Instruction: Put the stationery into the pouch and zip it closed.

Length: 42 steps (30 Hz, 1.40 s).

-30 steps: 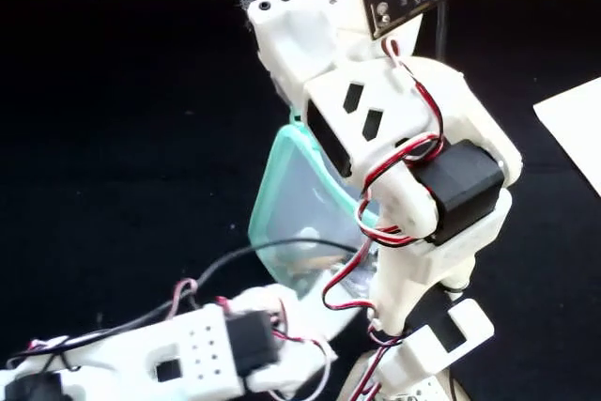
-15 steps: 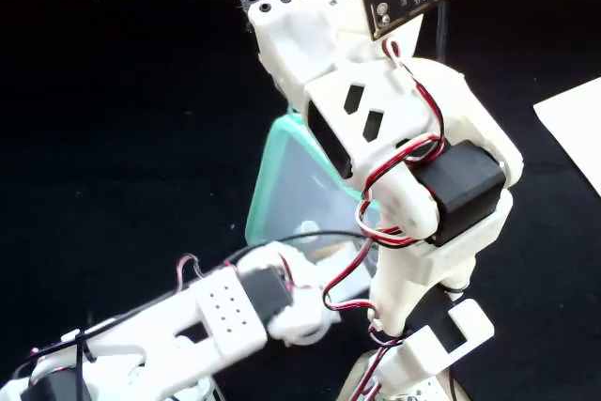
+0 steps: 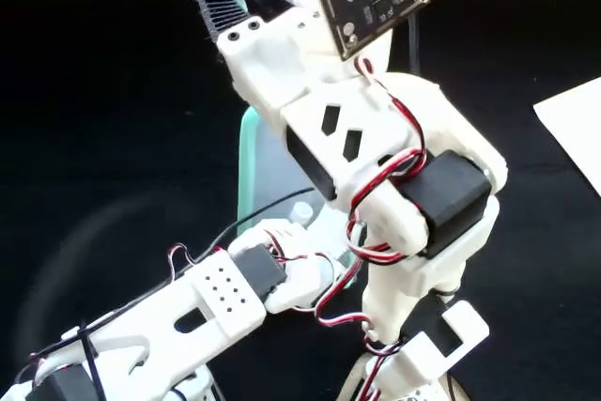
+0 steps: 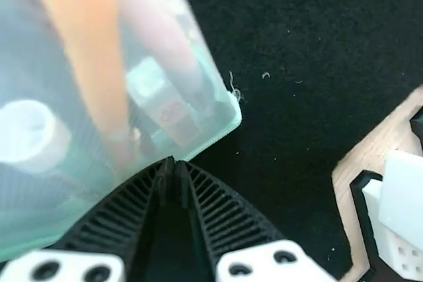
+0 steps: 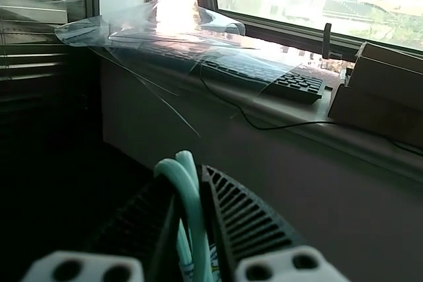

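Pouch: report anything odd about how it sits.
The translucent mint-green pouch is held on end over the black table, not lying flat: the right gripper clamps its strap loop, the left gripper pinches a lower edge.

The pouch (image 3: pixel 247 161), translucent mint-green with rounded corners, is hanging upright on edge over the middle of the black table (image 3: pixel 94 119); the right gripper (image 5: pixel 187 175) is pinching its strap loop and the left gripper (image 4: pixel 173 163) its lower edge; inside, an orange pen (image 4: pixel 86 64), a pinkish pen (image 4: pixel 168 51) and a white round-ended piece (image 4: pixel 30 133) are lying side by side.
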Motion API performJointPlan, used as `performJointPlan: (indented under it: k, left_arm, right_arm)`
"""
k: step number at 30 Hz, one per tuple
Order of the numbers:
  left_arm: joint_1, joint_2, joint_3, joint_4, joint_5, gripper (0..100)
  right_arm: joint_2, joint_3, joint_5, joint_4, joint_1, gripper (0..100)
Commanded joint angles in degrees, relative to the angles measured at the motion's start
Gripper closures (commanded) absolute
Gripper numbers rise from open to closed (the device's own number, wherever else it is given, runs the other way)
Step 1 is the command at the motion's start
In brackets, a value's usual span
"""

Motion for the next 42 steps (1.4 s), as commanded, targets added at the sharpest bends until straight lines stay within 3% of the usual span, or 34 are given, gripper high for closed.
performJointPlan:
  k: [1,6,18,27,32,42]
  left_arm:
    - [2.42,-1.63,-0.57,4.75,-0.62,99]
    - [7.69,-8.48,-0.75,18.64,-0.70,99]
    - [1.89,-28.18,-11.38,37.27,-0.70,99]
    - [-19.30,-39.78,-16.13,37.63,-0.79,99]
    - [-28.00,-39.08,-19.03,34.99,-9.14,99]
    - [-30.46,-24.57,-29.32,31.82,-10.90,96]
  right_arm:
    - [-0.66,-0.75,0.70,0.13,1.01,99.1]
    - [-0.75,-0.75,0.70,0.22,2.42,99.1]
    - [-0.84,-0.84,0.44,1.80,2.24,99.1]
    - [-8.13,-1.71,0.35,6.99,-1.80,99.1]
    - [-10.33,-1.45,0.35,9.36,-1.98,99.1]
    - [-10.42,-1.98,-2.99,13.49,-1.71,99.1]
